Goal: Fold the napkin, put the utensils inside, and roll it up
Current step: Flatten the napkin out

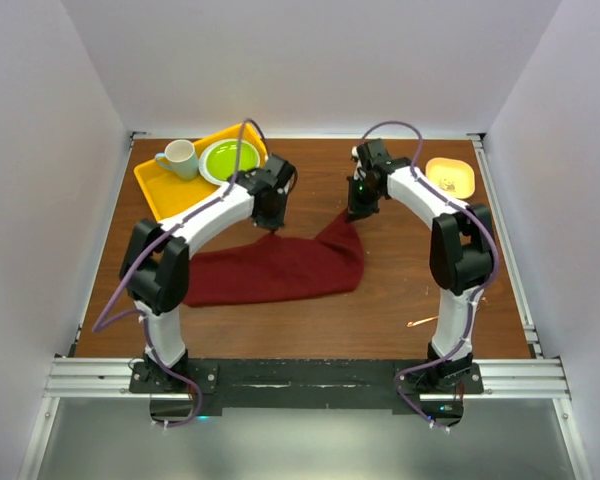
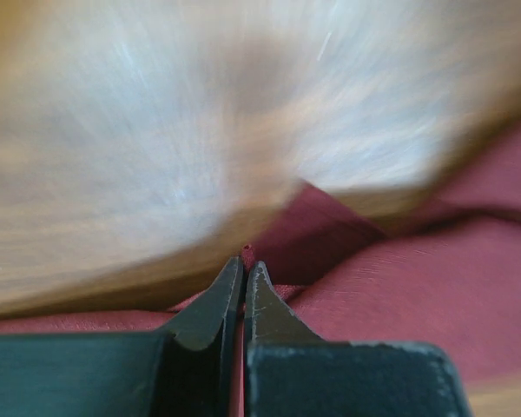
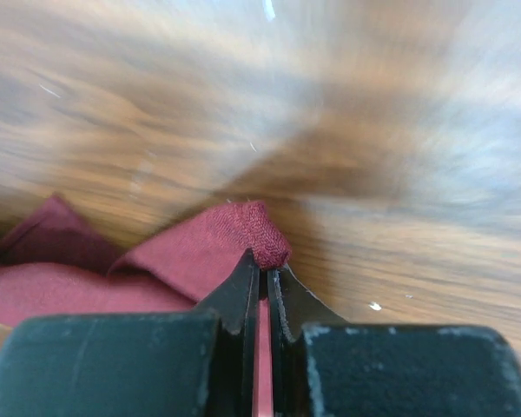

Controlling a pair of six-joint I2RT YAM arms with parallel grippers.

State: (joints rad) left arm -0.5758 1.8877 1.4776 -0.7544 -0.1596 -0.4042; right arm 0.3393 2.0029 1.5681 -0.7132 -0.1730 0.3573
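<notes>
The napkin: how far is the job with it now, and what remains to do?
Done: nothing complete; the napkin lies spread and rumpled on the table. In hand: the left fingers and the right fingers are each shut on its far edge, so the fold is only starting. Left: finish the fold, place the fork, which lies apart near the right arm's base, and roll.

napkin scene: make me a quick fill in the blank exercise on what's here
The napkin is dark ____.
The left gripper and right gripper are both ____ on it.
The mug and green plate sit on a ____ tray.
The fork lies on the robot's ____ side of the table.
Missing: red; shut; yellow; right.
</notes>
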